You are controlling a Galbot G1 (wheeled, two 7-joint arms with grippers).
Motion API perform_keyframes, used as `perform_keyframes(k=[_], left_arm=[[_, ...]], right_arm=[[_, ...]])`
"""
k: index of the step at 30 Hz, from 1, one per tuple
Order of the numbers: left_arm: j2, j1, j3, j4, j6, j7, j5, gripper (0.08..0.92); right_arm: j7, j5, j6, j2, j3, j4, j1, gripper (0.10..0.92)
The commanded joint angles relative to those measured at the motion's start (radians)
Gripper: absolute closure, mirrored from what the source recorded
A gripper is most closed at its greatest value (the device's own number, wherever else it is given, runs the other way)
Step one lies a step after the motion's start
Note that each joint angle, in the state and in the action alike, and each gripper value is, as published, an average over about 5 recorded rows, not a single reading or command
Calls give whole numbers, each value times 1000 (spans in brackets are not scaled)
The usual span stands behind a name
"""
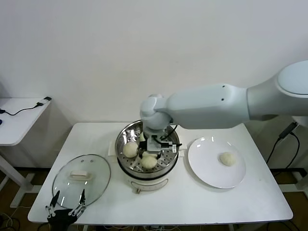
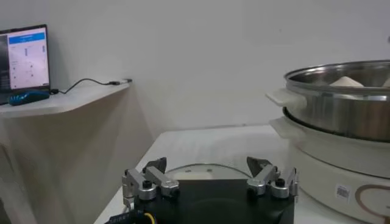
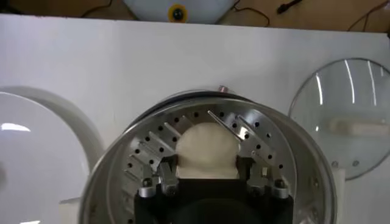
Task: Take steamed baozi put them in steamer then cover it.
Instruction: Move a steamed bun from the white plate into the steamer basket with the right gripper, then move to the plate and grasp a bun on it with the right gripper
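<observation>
Inside the round shiny stainless-steel steamer basket (image 1: 144, 147) on its white electric pot base (image 1: 144, 182), the right gripper (image 1: 155, 147) is lowered, its jaws closed around a cream-white dough bun (image 3: 207, 151). Two more round buns (image 1: 130, 149) (image 1: 149, 162) are seen in the basket beside it. A fourth bun (image 1: 227, 159) is left on the flat white plate (image 1: 207, 171) right of the steamer. The clear glass lid (image 1: 82, 178) is laid left of the steamer; the left gripper (image 1: 66, 204), jaws spread wide, is held at the lid's near edge.
</observation>
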Motion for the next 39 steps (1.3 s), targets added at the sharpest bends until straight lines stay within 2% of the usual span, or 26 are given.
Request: perform_keyframes(k=[1, 7, 14, 19, 22, 25, 32, 39], left_arm=[[0, 0, 0, -1, -1, -1, -1, 177], [-3, -1, 3, 1, -3, -1, -1, 177], [-1, 2, 1, -3, -4, -1, -2, 177], [-1, 3, 2, -13, -3, 0, -2, 177], [-1, 2, 3, -18, -1, 1, -2, 177], [1, 0, 4, -17, -1, 2, -2, 177], [7, -12, 2, -11, 2, 4, -7, 177], [1, -13, 1, -8, 5, 7, -7, 177]], right_arm=[[44, -125, 32, 73, 7, -61, -106, 380], [55, -102, 23, 70, -3, -63, -104, 367], [-45, 27, 54, -7, 0, -39, 25, 224], [-134, 258, 23, -158, -70, -95, 184, 203], [-184, 432, -86, -282, -167, -151, 264, 203], [-217, 528, -200, -400, -243, -208, 291, 203], [-195, 478, -358, -609, -278, -317, 137, 203], [-144, 370, -432, -692, -128, -363, -129, 203]])
